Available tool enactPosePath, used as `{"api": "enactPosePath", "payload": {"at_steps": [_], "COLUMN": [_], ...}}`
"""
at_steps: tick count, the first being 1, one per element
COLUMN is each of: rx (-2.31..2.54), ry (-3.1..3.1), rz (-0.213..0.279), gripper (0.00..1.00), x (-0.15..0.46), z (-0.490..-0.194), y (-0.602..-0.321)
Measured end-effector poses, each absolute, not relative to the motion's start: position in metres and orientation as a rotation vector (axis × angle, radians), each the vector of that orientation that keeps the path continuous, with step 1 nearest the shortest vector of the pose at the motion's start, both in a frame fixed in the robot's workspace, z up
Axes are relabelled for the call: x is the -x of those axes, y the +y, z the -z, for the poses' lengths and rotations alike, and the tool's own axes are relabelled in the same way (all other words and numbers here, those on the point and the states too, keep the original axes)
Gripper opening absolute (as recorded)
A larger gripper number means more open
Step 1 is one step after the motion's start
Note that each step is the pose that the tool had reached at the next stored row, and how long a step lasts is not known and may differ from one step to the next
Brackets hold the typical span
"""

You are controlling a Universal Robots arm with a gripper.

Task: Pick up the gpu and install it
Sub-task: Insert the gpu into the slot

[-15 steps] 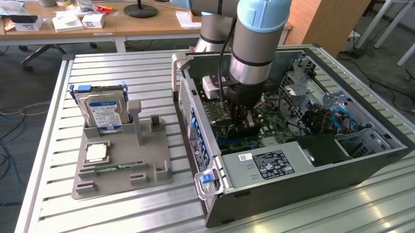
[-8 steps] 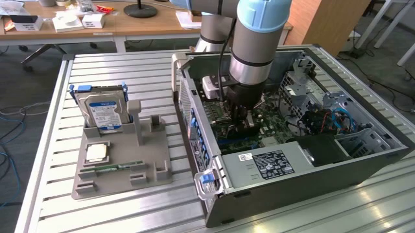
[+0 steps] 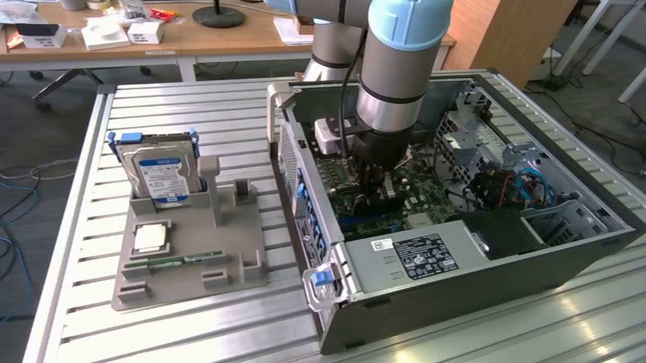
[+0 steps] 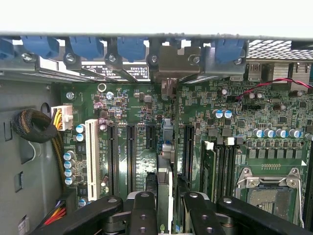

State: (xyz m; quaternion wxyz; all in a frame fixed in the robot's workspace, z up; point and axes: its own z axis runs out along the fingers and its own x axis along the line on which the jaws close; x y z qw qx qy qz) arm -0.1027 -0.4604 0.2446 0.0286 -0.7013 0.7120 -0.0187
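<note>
the black gripper [image 4: 165,205] was clamped on the gpu [image 4: 165,188], a thin card held edge-on down inside the open metal pc case [image 3: 595,227], right over the green motherboard's [image 4: 244,117] long black slots [image 4: 131,156].

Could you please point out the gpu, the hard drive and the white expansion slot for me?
gpu [image 4: 165,183]: wrist view, top edge of the card between the tool's fingers.
hard drive [image 3: 162,175]: exterior view, its blue label.
white expansion slot [image 4: 91,152]: wrist view, middle of the slot.
</note>
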Motion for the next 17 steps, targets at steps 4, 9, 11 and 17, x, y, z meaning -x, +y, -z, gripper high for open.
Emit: {"api": "enactPosePath", "payload": {"at_steps": [4,9,11,17], "rx": [2.164,2.164,2.164,2.164], "ry": [2.197,2.197,2.197,2.196], "rz": [0.058,0.058,0.058,0.059], "gripper": [0.26,0.26,0.26,0.26], "x": [0.1027,0.1031,0.1031,0.1041], "z": [-0.2446,-0.2446,-0.2446,-0.2446], "y": [-0.4604,-0.4603,-0.4603,-0.4604]}}
